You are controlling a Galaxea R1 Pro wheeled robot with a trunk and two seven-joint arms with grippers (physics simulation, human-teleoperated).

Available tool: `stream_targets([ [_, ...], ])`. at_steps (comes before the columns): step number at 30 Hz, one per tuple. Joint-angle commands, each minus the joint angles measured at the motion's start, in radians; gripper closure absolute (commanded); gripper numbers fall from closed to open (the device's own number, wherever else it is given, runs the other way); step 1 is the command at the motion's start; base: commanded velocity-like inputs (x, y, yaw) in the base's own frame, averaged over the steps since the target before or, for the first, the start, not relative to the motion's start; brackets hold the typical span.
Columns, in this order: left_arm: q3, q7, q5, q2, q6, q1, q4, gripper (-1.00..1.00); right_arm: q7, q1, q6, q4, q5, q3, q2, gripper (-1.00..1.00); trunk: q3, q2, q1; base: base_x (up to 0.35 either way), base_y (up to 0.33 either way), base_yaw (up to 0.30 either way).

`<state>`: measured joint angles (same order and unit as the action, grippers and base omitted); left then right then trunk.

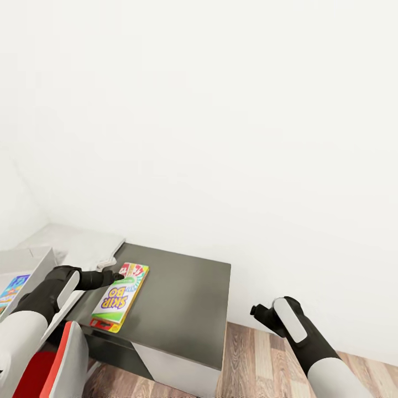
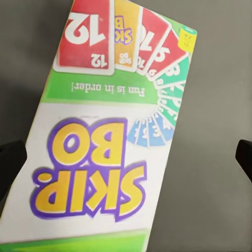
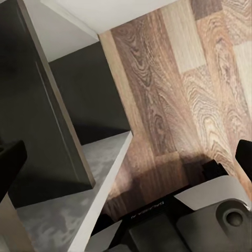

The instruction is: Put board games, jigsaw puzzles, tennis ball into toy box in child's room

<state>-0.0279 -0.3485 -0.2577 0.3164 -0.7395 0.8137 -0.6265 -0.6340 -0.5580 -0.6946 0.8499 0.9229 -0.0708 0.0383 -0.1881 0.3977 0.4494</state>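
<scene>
A SKIP-BO board game (image 1: 119,297) lies flat on the dark-grey lower wing of the table (image 1: 182,298). My left gripper (image 1: 113,275) hovers just over the box's far end. In the left wrist view the printed box (image 2: 105,152) lies below the left gripper (image 2: 126,160), whose jaws stand wide open, one dark fingertip (image 2: 10,163) at the box's edge. The light-grey toy box (image 1: 33,260) sits at the far left with a flat colourful thing (image 1: 14,288) in it. My right gripper (image 1: 255,310) hangs open beside the table over the floor. The bed is out of view.
A red and white chair (image 1: 61,359) stands close under my left arm. The table's light-grey top (image 1: 83,243) runs to the white wall. Wood-plank floor (image 3: 178,89) lies right of the table, and the right wrist view shows the table's side panel (image 3: 42,115).
</scene>
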Motion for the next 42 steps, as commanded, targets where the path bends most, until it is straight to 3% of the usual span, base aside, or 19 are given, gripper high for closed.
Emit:
stream_targets([
  [1, -0.003, 0.000, -0.005, 0.001, -0.005, 0.001, -0.001, -1.00, -0.010, -0.001, 0.000, 0.001, 0.010, -0.004, 0.002, -1.00, -0.004, 0.002, 0.001, 0.016, 0.000, 0.000],
  [42, -0.002, 0.004, -0.005, 0.002, -0.010, 0.001, -0.002, -1.00, -0.010, -0.002, 0.001, 0.000, 0.010, -0.031, 0.002, -1.00, -0.012, 0.002, 0.001, 0.070, 0.007, 0.000],
])
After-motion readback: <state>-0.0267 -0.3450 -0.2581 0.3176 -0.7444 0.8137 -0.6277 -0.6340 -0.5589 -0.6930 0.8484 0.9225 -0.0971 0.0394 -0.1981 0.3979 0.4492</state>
